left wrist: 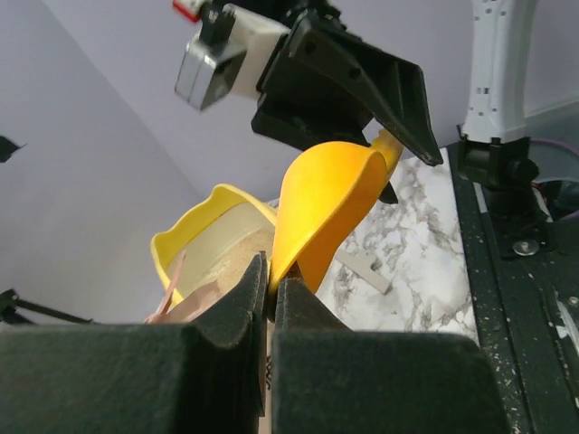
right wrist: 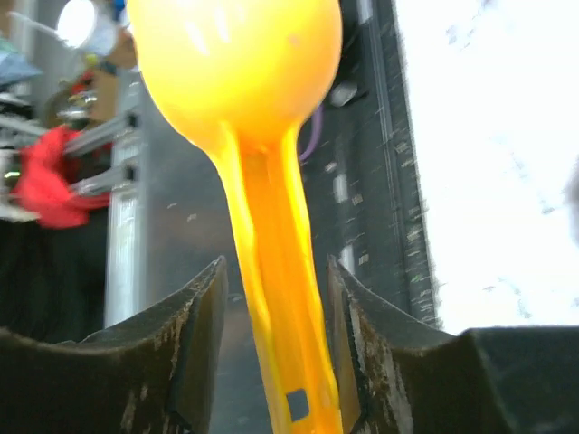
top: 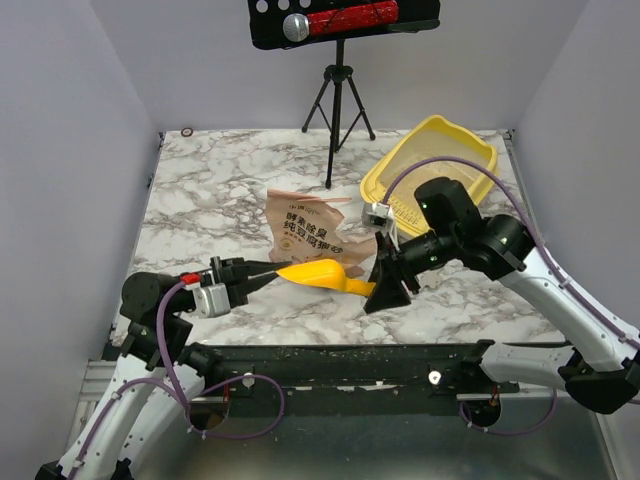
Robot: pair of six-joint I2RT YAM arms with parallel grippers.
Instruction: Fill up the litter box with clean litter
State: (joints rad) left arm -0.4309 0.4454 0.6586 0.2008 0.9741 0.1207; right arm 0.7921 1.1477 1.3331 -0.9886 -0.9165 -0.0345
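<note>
Top external view: small yellow-orange plastic scoop bridged between both grippers.
Left gripper pinches the scoop's bowl rim tight; right gripper flanks the handle with jaws parted (a gap shows on each side). The scoop's long axis runs left to right. Large yellow rectangular plastic litter box sits far right, beyond the nearer right arm; a tan paper bag lies just left of it.

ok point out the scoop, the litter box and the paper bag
scoop (top: 312, 272) top view, on its bowl
litter box (top: 462, 131) top view, on its far rim
paper bag (top: 300, 228) top view, on its printed face
</note>
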